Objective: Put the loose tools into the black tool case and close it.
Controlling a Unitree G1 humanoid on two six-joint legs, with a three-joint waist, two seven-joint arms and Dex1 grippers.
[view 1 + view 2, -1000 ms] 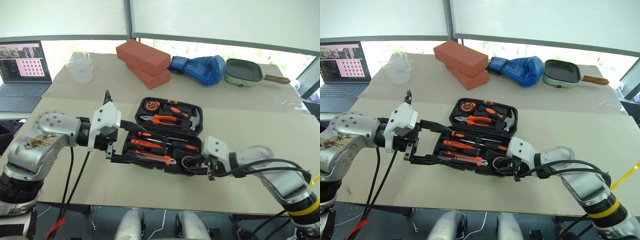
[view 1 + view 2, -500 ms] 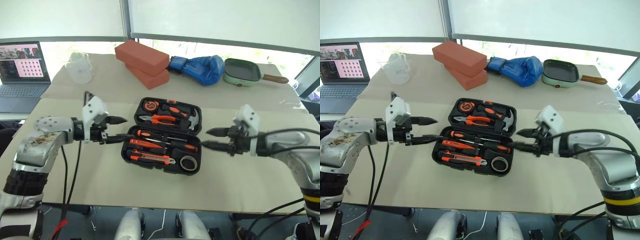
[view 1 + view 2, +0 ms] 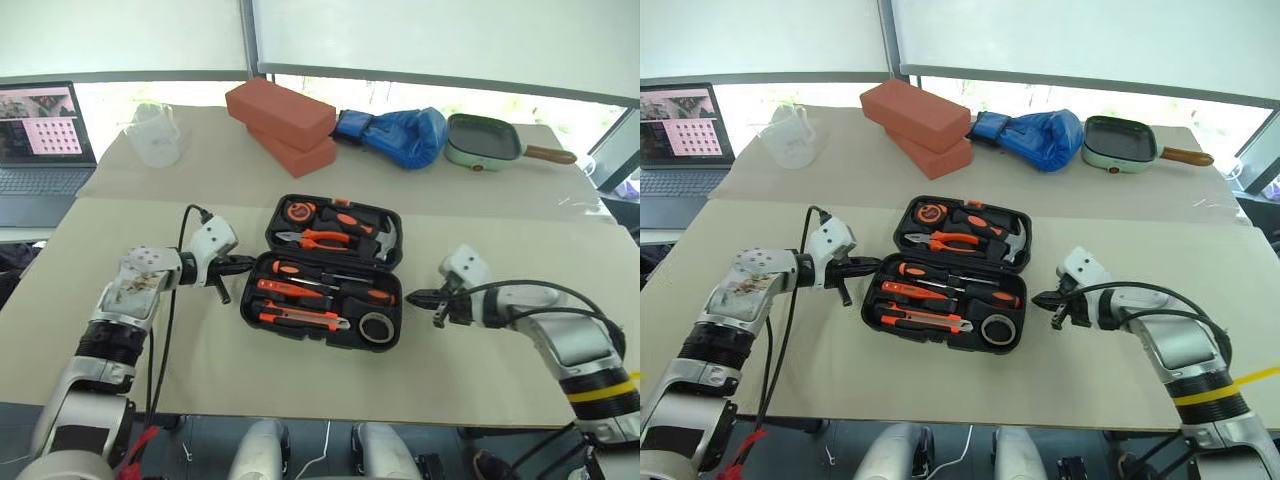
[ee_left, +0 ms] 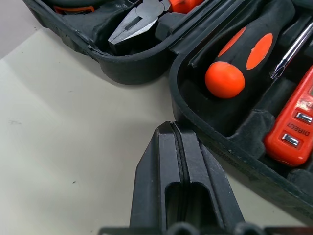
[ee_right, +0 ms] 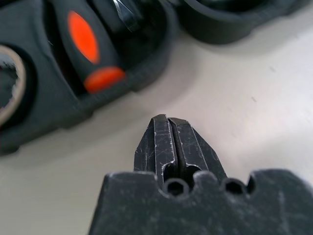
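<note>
Black tool case (image 3: 325, 275) lay open on table, left gripper (image 3: 243, 264) and right gripper (image 3: 417, 297) flanked it, fingers pressed together, nothing held.

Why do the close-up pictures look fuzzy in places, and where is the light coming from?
Head views: daylight pours through the bright windows behind the table, so shadows are soft. Left wrist view: the left gripper and nearby tool case rim are fairly sharp. Right wrist view: the right gripper is sharp, while the screwdriver handle behind blurs, too far for focus.
</note>
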